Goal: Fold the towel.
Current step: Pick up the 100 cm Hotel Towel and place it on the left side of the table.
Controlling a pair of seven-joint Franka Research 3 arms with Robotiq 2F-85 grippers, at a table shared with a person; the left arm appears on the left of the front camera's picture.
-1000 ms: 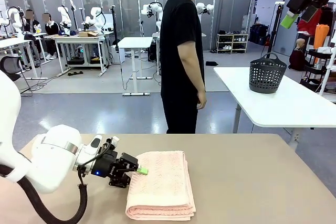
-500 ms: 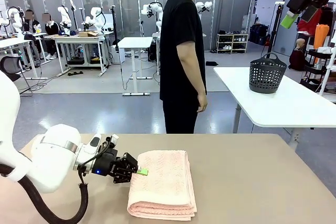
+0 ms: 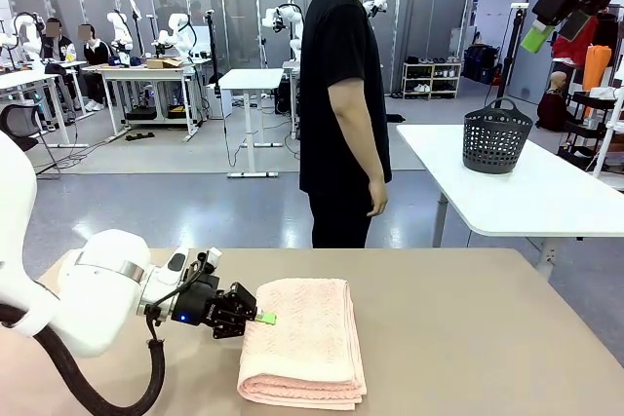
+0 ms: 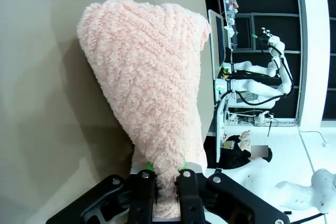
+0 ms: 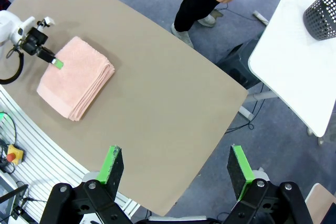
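The light salmon-pink towel [image 3: 304, 341] lies folded in a thick stack on the tan table [image 3: 468, 338], near its front edge. My left gripper [image 3: 255, 318] comes in from the left and is shut on the towel's left edge. In the left wrist view the pink pile [image 4: 152, 77] runs down between the closed fingers of the left gripper [image 4: 167, 179]. My right gripper [image 5: 175, 163] hangs high above the table, open and holding nothing, and looks down on the towel [image 5: 76, 77]. The right gripper [image 3: 542, 26] is also at the top right of the front view.
A person in black [image 3: 341, 114] stands side-on at the far edge of the table. A white table [image 3: 526, 192] at the right carries a dark basket [image 3: 496, 138]. Bare tabletop extends right of the towel.
The left gripper's fingers have drawn together on the towel's left edge, and the stack has shifted slightly right. The person has drifted a little to the right.
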